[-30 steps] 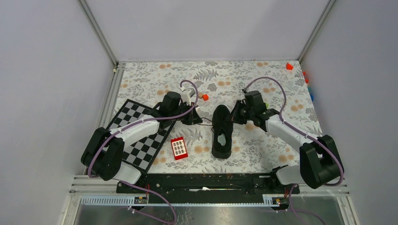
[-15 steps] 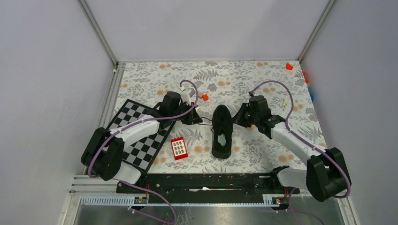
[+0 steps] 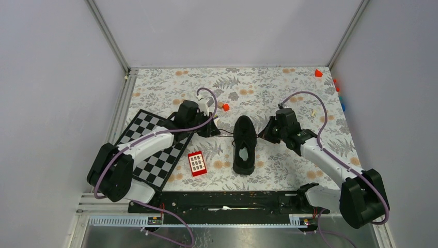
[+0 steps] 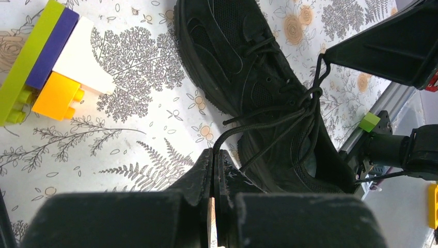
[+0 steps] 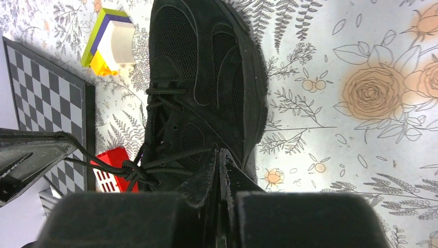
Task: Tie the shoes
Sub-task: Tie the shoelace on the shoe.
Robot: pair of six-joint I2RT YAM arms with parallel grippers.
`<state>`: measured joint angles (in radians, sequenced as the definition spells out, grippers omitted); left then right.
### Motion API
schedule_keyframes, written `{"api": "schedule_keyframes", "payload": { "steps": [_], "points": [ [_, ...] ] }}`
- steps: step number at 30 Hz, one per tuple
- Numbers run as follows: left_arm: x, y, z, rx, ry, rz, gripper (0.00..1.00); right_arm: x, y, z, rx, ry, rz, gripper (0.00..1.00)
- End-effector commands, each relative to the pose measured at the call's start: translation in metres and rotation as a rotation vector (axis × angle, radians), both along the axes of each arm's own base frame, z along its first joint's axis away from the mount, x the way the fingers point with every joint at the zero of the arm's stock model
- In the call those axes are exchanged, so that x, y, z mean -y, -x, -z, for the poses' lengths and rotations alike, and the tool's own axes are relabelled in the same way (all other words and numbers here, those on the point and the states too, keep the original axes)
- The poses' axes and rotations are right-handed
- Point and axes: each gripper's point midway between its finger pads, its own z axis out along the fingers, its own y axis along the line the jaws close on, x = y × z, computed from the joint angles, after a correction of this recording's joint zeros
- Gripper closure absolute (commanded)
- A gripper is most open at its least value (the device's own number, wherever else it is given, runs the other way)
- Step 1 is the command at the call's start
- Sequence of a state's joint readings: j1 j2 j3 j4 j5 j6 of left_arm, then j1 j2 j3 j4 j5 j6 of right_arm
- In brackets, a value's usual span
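Note:
The black shoe point(image 3: 244, 144) lies mid-table, toe pointing away from the arms. It also shows in the left wrist view point(image 4: 248, 67) and the right wrist view point(image 5: 201, 67). My left gripper point(image 3: 214, 130) is just left of the shoe, shut on a black lace point(image 4: 258, 120) that runs taut to a knot point(image 4: 311, 97) over the tongue. My right gripper point(image 3: 265, 132) is just right of the shoe, shut on the other lace point(image 5: 175, 154), pulled taut from the knot point(image 5: 130, 170).
A checkerboard point(image 3: 155, 147) lies under the left arm. A red block point(image 3: 197, 163) sits left of the shoe's heel. A stacked block piece point(image 4: 46, 59) lies by the toe. Small coloured blocks point(image 3: 318, 73) sit at the far right corner.
My right gripper has drawn back to the right, away from the shoe, pulling its lace taut. The left gripper has barely moved.

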<state>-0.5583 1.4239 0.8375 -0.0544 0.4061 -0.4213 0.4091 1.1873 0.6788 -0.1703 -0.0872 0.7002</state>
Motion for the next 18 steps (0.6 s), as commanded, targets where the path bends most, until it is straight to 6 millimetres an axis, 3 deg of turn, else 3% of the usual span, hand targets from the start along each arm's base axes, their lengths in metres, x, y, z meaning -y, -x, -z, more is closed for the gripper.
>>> {"api": "schedule_keyframes", "payload": {
  "steps": [1,6,18],
  "points": [
    [-0.006,0.004,-0.007,0.039,-0.006,-0.005,1.0,0.016,0.0,-0.002,0.014,0.06,0.044,1.0],
    [-0.02,0.018,0.01,0.014,-0.036,-0.034,1.0,0.02,0.004,0.005,0.001,0.082,0.046,1.0],
    [-0.018,0.011,-0.011,0.064,-0.023,-0.031,1.0,0.025,0.006,0.013,-0.01,0.09,0.055,1.0]
  ]
}}
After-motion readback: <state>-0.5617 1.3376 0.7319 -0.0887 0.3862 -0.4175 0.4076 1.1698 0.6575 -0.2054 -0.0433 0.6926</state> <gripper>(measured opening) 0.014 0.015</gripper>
